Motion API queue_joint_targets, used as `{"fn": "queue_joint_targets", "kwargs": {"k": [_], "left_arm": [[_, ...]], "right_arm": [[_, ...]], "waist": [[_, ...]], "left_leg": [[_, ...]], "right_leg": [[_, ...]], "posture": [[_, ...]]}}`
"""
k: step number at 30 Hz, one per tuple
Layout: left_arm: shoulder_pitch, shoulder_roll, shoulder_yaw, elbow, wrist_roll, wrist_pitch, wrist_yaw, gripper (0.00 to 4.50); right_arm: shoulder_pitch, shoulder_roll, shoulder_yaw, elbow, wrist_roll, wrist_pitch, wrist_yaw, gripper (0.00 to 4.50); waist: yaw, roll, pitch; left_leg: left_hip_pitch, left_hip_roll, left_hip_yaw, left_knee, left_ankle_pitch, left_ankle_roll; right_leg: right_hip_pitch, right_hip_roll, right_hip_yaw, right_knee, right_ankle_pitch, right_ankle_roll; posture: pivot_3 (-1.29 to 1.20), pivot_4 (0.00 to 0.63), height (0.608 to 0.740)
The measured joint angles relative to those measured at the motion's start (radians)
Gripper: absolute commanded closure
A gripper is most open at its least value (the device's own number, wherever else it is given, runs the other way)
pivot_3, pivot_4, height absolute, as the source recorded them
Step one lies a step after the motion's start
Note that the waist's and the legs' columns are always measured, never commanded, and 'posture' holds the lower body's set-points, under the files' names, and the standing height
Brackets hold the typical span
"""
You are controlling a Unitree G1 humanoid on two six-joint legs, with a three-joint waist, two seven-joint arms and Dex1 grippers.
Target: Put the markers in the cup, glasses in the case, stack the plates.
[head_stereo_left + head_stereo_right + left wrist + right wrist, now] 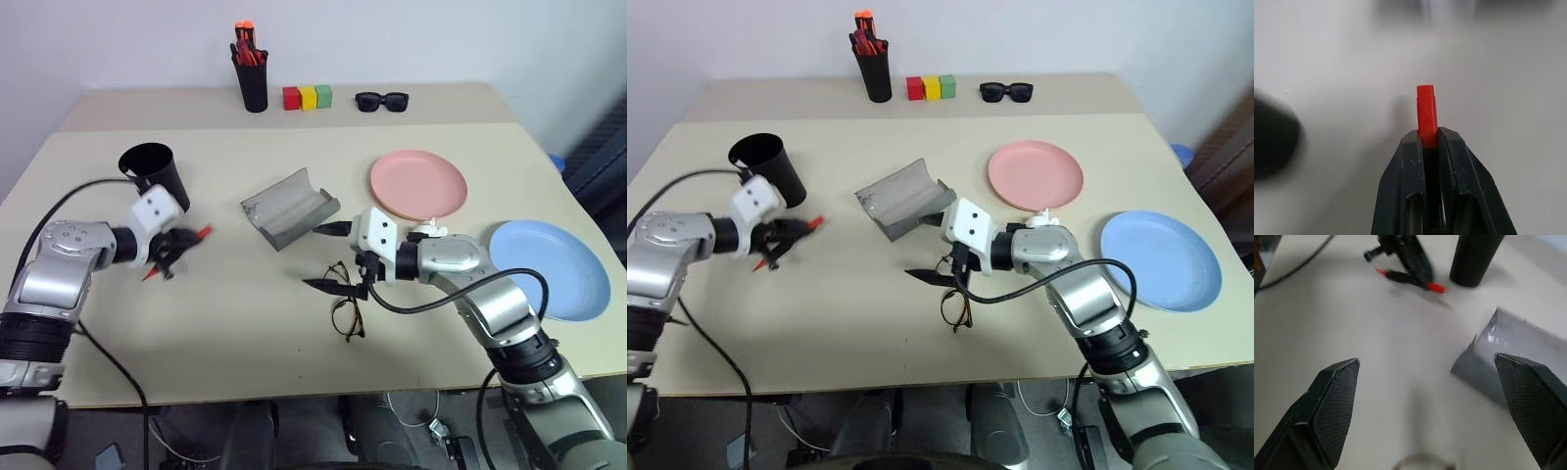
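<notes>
My left gripper (pixel 172 252) is shut on the black marker with the red cap (pixel 203 233), just in front of the black cup (pixel 155 174). In the left wrist view the red cap (pixel 1426 113) sticks out between the shut fingers (pixel 1410 161). My right gripper (pixel 325 258) stands open above the wire-frame glasses (pixel 346 311), which lie on the table. The grey case (pixel 290 208) lies open just beyond it. The pink plate (pixel 418 184) and the blue plate (pixel 549 266) lie apart on the right. The right wrist view shows its wide-apart fingers (pixel 1332 411), the case (pixel 1520 357) and the cup (pixel 1474 257).
At the back stand a black pen pot with red-orange pens (pixel 252 76), three coloured blocks (pixel 308 97) and black sunglasses (pixel 381 101). A black cable loops from each arm over the near table edge (pixel 294 397).
</notes>
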Motion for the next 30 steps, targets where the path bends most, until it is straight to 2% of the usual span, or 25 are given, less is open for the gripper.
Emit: {"fn": "queue_joint_targets", "kwargs": {"k": [5,9,12,17,24,30], "left_arm": [[-0.174,-0.116,0.219,-0.063,-0.107,0.016,0.257,4.42],[-0.281,-0.162,0.254,0.032,0.026,-0.108,0.554,4.42],[-0.290,-0.163,0.246,0.127,0.123,-0.201,0.677,4.42],[-0.292,-0.215,0.231,0.255,0.164,-0.334,0.733,4.42],[-0.319,-0.294,0.214,0.396,0.152,-0.468,0.731,4.42],[-0.349,-0.307,0.197,0.517,0.158,-0.564,0.735,4.42]], "right_arm": [[-0.049,0.129,0.002,0.070,-0.079,-0.032,-0.151,0.00],[-0.090,0.280,-0.008,0.129,-0.097,-0.030,-0.278,0.00],[-0.132,0.350,-0.032,0.130,-0.080,-0.018,-0.330,0.00],[-0.143,0.409,-0.059,0.131,-0.054,0.008,-0.369,0.00],[-0.127,0.408,-0.059,0.117,-0.036,0.027,-0.363,0.00],[-0.107,0.405,-0.057,0.088,-0.034,0.040,-0.360,0.00]], "waist": [[-0.003,0.000,0.000],[-0.007,0.000,0.000],[-0.003,0.000,0.000],[0.007,-0.001,-0.001],[-0.002,-0.001,-0.001],[-0.005,-0.001,-0.001]], "left_leg": [[0.001,0.000,0.000,-0.001,0.000,0.000],[0.003,0.000,0.000,-0.001,0.000,0.000],[0.003,0.000,0.000,-0.001,0.000,0.000],[0.002,-0.001,0.000,-0.001,0.000,0.000],[0.002,-0.001,-0.001,-0.001,0.000,0.000],[0.002,-0.001,-0.001,-0.001,0.000,0.000]], "right_leg": [[0.000,0.000,0.000,0.000,0.001,0.001],[0.000,0.000,0.000,0.004,0.001,0.001],[-0.001,0.000,0.000,0.005,0.001,0.001],[0.000,-0.001,0.000,0.005,0.001,0.001],[-0.001,0.000,0.000,0.006,0.001,0.001],[-0.002,0.000,0.000,0.009,0.000,0.001]], "posture": [[0.00,0.150,0.740],[0.00,0.150,0.740],[0.00,0.150,0.740],[0.00,0.150,0.740],[0.00,0.150,0.740],[0.00,0.150,0.740]]}}
